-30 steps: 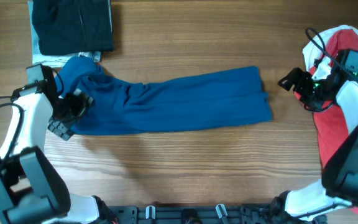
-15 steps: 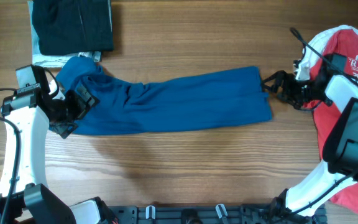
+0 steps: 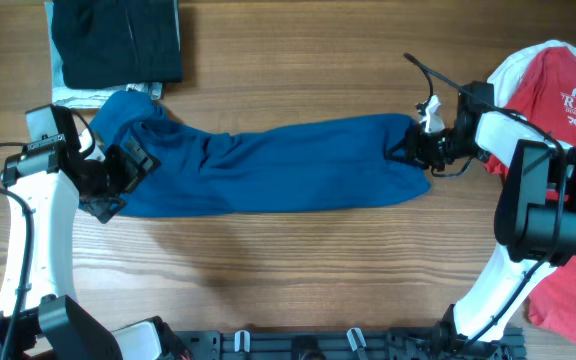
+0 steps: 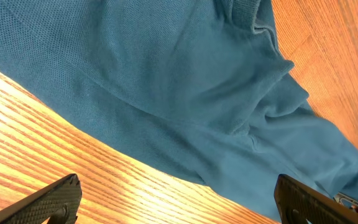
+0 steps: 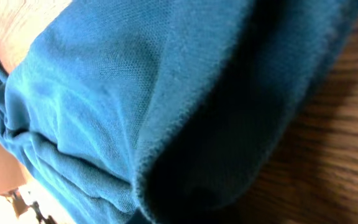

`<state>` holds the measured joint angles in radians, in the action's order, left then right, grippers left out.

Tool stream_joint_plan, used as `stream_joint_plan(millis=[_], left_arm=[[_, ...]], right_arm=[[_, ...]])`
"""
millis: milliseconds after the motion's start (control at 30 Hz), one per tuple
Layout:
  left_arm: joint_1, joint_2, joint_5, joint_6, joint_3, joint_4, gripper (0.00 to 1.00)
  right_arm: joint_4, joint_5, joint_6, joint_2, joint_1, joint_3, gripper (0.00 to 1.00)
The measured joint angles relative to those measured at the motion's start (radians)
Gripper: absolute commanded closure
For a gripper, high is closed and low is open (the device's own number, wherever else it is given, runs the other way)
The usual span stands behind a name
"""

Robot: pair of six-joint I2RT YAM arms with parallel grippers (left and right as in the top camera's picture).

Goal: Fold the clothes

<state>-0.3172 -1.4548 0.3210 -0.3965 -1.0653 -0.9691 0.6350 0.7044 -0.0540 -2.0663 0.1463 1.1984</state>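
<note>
Overhead, I'm watching the dark blue shirt (image 3: 278, 165) lying as a long band across the wooden table (image 3: 318, 270), with a gripper sitting at each end. The left gripper (image 3: 118, 182) is hovering at the bunched left end. The left wrist view is showing its fingers (image 4: 48, 202) spread wide, gripping nothing, with cloth lying beneath them. The right arm is reaching in low from the side, and the right gripper (image 3: 415, 150) is touching the shirt's right edge. Blue fabric is filling its wrist camera, and those jaws are closed on the cloth. The red T-shirt (image 3: 558, 110) is lying behind that arm.
</note>
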Motion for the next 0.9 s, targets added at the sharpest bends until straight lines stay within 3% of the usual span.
stream_joint_plan(millis=[400,567,900], left_arm=[[0.0,0.0,0.0,0.0,0.0,-0.009,0.0],[0.0,0.0,0.0,0.0,0.0,-0.011,0.01],[0.0,0.0,0.0,0.0,0.0,-0.015,0.0]], right_arm=[[0.291,-0.673,-0.286,0.281,0.079,0.064,0.96],[0.323,-0.755,-0.325,0.375,0.055,0.125,0.96],[0.271,-0.745,-0.407,0.317,-0.202,0.125,0.96]])
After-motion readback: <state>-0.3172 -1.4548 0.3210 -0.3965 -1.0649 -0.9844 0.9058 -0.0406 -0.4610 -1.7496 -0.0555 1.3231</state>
